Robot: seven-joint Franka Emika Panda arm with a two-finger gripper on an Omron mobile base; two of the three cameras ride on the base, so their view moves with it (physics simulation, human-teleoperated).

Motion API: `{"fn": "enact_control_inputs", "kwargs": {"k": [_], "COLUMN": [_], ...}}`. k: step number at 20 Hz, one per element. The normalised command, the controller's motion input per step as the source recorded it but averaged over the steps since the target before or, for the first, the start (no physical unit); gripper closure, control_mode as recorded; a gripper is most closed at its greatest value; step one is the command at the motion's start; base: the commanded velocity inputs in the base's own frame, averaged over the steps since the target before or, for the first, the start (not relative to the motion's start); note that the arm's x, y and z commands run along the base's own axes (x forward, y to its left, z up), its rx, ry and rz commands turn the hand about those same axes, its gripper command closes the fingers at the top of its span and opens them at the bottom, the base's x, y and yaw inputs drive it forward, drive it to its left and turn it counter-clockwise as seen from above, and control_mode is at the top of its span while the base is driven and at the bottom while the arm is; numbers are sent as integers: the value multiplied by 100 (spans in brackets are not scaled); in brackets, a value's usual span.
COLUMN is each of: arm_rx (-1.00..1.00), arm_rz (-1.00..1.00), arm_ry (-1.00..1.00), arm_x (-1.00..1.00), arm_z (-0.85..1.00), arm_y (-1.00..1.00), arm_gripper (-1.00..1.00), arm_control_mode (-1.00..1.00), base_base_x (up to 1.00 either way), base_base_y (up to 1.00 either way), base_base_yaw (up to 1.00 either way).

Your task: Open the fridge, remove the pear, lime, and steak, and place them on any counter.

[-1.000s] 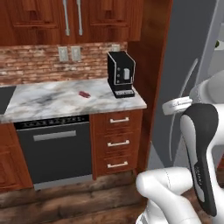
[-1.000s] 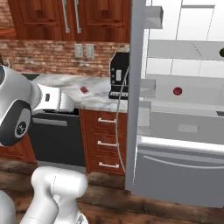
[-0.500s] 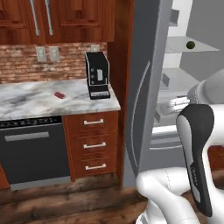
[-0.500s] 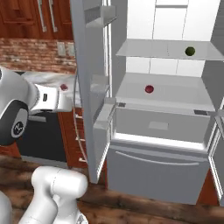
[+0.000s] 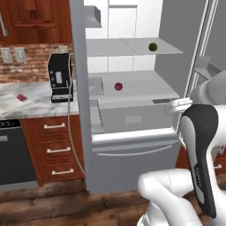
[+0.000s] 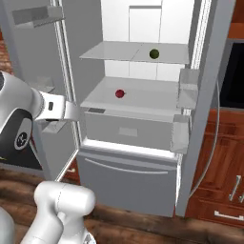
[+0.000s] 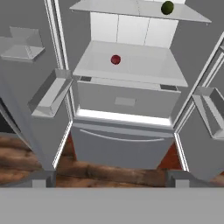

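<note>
Kitchen, wood floor [image 5: 53, 198], brick backsplash [image 5: 33, 62]. One fridge [image 5: 132, 159], both doors swung wide, white interior facing the robot; door bins on each side. Two glass shelves inside, over one wide drawer. One lime [image 5: 152, 47] on the upper shelf, toward the right. One pear [image 5: 118, 86] on the lower shelf, left of centre; round, no long axis to tell. One steak [image 5: 21, 97] on the counter [image 5: 39, 103] left of the fridge, lying flat; its pointing cannot be told at this size. One coffee machine [image 5: 59, 77] upright on the counter, beside the fridge's left door. One gripper [image 7: 109, 181], jaws spread wide, holding nothing, in front of the fridge and apart from it.
</note>
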Motion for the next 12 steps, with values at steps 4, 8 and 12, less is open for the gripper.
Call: {"fn": "enact_control_inputs", "kwargs": {"k": [4, 8, 12], "arm_rx": [0, 0, 0], "arm_rz": [0, 0, 0], "arm_ry": [0, 0, 0], "arm_x": [0, 0, 0], "arm_z": [0, 0, 0], "arm_y": [0, 0, 0], "arm_gripper": [-100, -100, -100], "arm_control_mode": [100, 100, 100], "base_base_x": [22, 30, 52], "base_base_y": [-29, -4, -1], "base_base_yaw": [0, 0, 0]}}
